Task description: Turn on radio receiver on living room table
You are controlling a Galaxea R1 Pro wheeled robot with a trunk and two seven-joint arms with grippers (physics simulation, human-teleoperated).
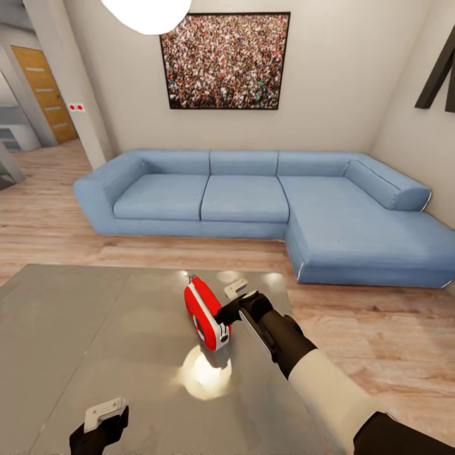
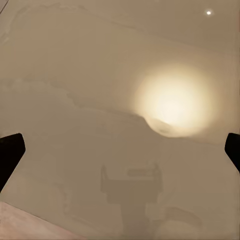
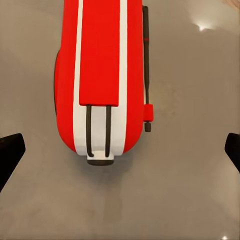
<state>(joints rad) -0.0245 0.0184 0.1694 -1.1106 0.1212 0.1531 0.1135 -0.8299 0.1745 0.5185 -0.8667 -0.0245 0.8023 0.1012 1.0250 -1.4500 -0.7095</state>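
From the head view, I have the radio receiver [image 1: 205,314] standing upright on the table [image 1: 76,328], nearer its far edge than its near one and toward the right side. It is turned edge-on to me, its face angled to my left. My right gripper [image 1: 235,301] is just beside the radio's right end, apparently touching or nearly so; one pale finger pad sits beyond the radio's far corner, and the fingers look spread, gripping nothing. The left gripper [image 1: 101,422] hangs low over the near edge of the table, well apart from the radio. Behind the table stands the blue sofa [image 1: 265,202], with the crowd picture [image 1: 224,60] on the wall above it.

In the left wrist view I see bare glossy table top with a lamp glare; both dark fingertips [image 2: 11,152] sit at the frame's sides, so this hand is wide open and empty.

In the right wrist view the radio's red and white top band, thin handle and folded aerial lie right ahead, between widely parted fingertips [image 3: 11,155], neither touching it.

My worry is that the radio is light and stands on a narrow base on a slick top. A push from this end could tip it or slide it toward the far edge without triggering the switch, and I cannot tell where that switch is.
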